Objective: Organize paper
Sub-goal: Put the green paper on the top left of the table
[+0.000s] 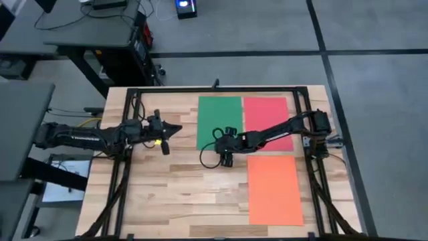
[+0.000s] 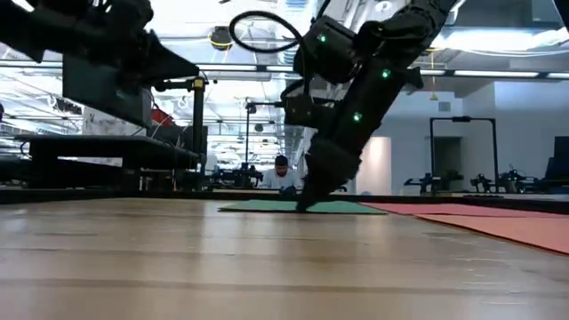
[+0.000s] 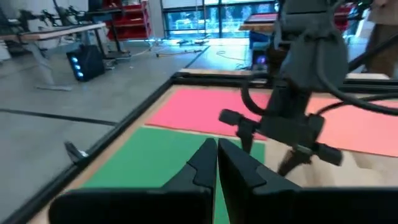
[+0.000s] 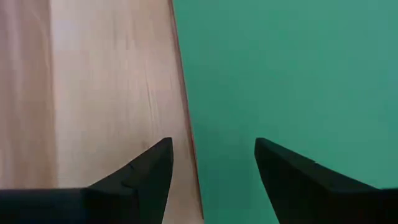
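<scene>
Right wrist view shows the right tool (image 4: 211,171) parted, its two fingers straddling the near edge of the green sheet (image 4: 292,81), one over paper, one over bare surface (image 4: 106,81). Nothing is gripped yet. From above, green (image 1: 219,122) and pink-red sheet (image 1: 266,120) lie side by side, edges touching, with the orange sheet (image 1: 274,189) apart below them, so stacking looks barely begun. Only the low view suggests the fingertips reach down to the wood. The left tool (image 1: 167,131) waits nearby, closed.
</scene>
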`<state>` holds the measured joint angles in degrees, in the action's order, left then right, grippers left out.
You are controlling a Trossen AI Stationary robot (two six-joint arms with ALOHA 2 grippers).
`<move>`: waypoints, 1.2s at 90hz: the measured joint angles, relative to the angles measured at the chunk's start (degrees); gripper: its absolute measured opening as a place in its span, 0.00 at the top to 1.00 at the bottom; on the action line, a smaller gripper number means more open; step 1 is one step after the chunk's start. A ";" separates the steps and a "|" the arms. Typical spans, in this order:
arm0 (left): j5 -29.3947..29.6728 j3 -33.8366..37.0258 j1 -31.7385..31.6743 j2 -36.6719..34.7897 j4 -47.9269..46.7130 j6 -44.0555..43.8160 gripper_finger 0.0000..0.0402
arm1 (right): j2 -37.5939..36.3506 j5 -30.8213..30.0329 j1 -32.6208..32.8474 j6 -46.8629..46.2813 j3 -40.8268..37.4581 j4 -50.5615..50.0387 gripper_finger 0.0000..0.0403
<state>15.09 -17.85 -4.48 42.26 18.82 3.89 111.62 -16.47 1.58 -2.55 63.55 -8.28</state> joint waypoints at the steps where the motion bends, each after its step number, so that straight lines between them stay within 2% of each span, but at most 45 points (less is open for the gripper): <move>1: 0.00 -0.06 -0.11 0.27 -0.04 0.01 1.00 | 0.04 0.00 -0.06 0.00 0.00 -0.03 0.47; 23: 0.02 -0.20 -1.00 8.53 -1.68 -0.59 1.00 | 0.23 0.00 -0.81 -0.01 -0.02 -0.32 0.52; 45: 0.01 -0.20 -1.00 15.80 0.04 1.48 1.00 | 0.25 -0.09 -1.04 0.84 -0.02 -0.63 0.70; 81: 0.02 -0.20 -1.42 16.90 2.17 2.79 1.00 | 0.27 -0.15 -1.81 2.01 -0.02 -0.06 0.98; 108: 0.02 -0.20 -1.44 16.90 2.10 2.79 1.00 | 0.27 -2.19 -2.07 2.43 0.81 0.14 1.00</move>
<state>15.11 -18.04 -5.91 59.16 20.93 6.68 111.90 -18.66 -0.49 -0.11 64.36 -8.14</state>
